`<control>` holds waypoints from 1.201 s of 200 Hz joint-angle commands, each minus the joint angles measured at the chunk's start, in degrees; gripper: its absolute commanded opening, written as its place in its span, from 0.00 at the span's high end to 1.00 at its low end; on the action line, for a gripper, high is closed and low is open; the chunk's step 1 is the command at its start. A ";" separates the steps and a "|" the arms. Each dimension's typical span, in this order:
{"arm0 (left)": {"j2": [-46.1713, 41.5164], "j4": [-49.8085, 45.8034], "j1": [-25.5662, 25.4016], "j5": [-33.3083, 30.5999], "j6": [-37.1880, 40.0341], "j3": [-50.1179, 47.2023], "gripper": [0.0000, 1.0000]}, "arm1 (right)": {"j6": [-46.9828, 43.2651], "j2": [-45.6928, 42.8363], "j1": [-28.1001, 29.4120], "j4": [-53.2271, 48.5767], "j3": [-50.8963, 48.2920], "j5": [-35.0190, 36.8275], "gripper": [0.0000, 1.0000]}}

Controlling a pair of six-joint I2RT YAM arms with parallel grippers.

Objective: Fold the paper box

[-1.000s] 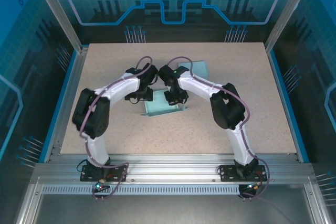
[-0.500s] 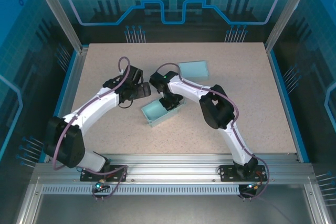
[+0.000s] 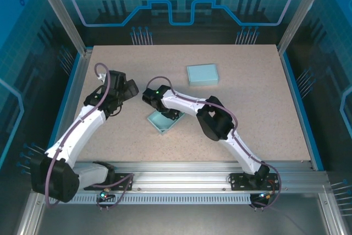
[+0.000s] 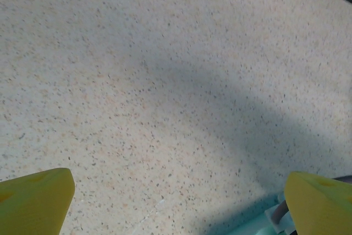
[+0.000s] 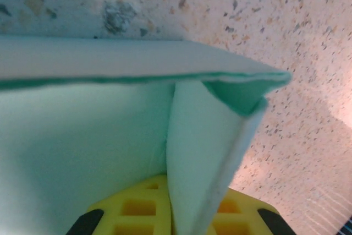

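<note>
Right gripper point(image 3: 163, 111) point(image 5: 184, 205): clenched on one wall of the box; in the wrist view the thin paper wall runs up between the yellow fingers point(image 5: 137, 208).
Left gripper point(image 3: 124, 88) point(image 4: 179, 196): released, jaws wide apart, holding nothing; its yellow fingertips point(image 4: 38, 196) sit at the bottom corners of the wrist view with bare table between them. It hangs left of the box, apart from it.
Box point(image 3: 159, 123) point(image 5: 82, 147): pale teal paper, a shallow open-topped tray, near the table's middle and a little left, turned askew to the table edges.
Box corner: close up, two walls meet with a flap tucked inside; the top rim looks doubled, with a darker green line along its edge.
Second box point(image 3: 202, 74): same teal, a closed rectangle lying farther back and right, well apart from the box.
Table point(image 3: 264, 108): speckled beige.
</note>
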 commanded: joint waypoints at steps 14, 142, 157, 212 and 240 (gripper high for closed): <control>-1.73 3.13 0.88 -1.99 1.46 -2.15 0.01 | -6.77 5.35 2.53 6.07 -6.88 -0.56 1.00; -2.82 3.01 5.10 -1.33 4.49 -1.87 0.01 | -25.08 -0.60 1.95 16.82 -1.01 -4.16 0.57; -2.69 2.85 5.19 -1.11 4.70 -1.93 0.01 | -25.25 -1.04 2.13 15.93 0.65 -3.96 0.52; -3.33 2.07 5.46 -0.64 4.58 -3.52 0.01 | -26.99 -4.39 3.57 14.76 5.56 -4.02 0.42; -4.32 1.16 5.54 0.52 3.90 -5.38 0.01 | -25.84 -6.95 4.24 13.75 8.23 -5.70 0.41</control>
